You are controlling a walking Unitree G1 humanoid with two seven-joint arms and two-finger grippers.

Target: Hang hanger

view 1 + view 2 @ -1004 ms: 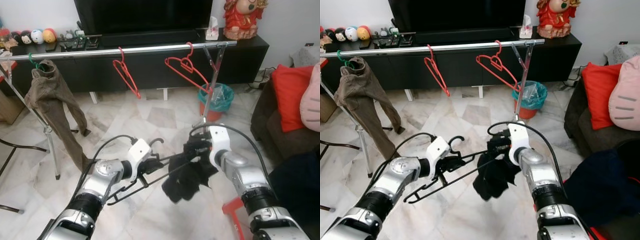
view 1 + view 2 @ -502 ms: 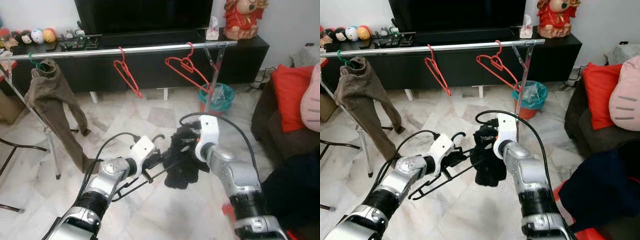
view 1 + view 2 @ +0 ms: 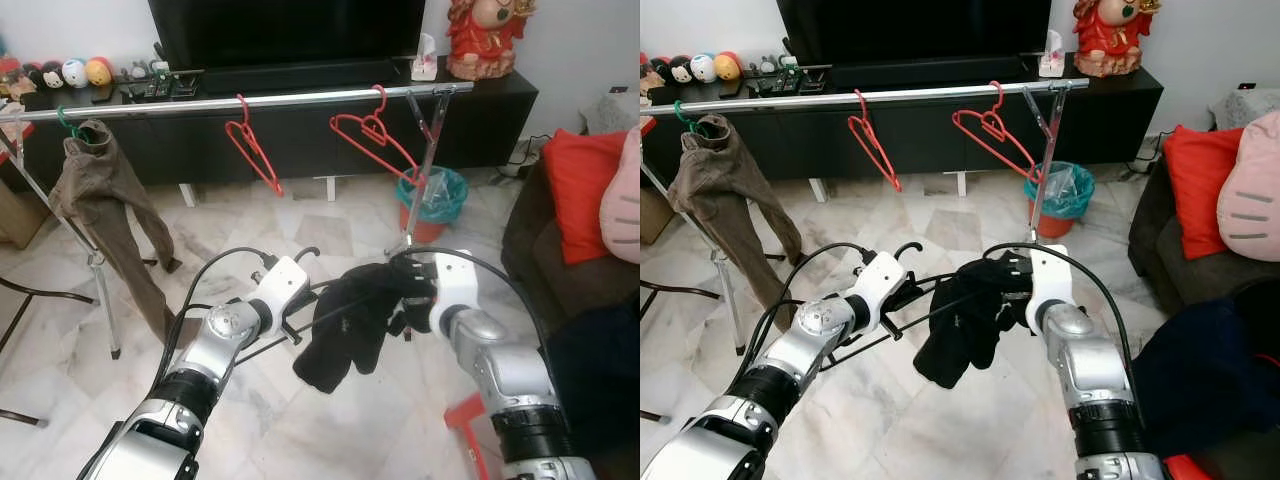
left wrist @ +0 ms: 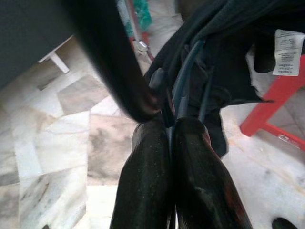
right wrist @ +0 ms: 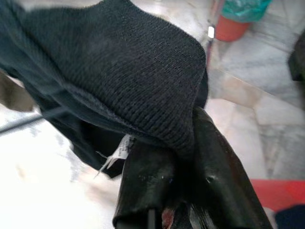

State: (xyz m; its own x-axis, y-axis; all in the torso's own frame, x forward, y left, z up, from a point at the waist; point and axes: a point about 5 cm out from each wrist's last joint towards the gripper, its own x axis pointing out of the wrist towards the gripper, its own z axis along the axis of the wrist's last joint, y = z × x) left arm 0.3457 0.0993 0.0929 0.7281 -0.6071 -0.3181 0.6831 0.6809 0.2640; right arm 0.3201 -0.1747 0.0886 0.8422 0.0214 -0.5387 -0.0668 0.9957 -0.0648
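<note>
1. The left gripper (image 3: 296,318) is clamped tight on the black hanger (image 3: 300,296), held above the marble floor (image 3: 330,235) in front of the robot, well short of the rail (image 3: 200,104).
2. The right gripper (image 3: 405,295) is closed on the dark garment (image 3: 345,325), which drapes over the hanger's right end and hangs down between the two arms.
3. On the rail, one red hanger hangs near the middle and one near the right end, and brown trousers (image 3: 100,200) hang at the left end.
</note>
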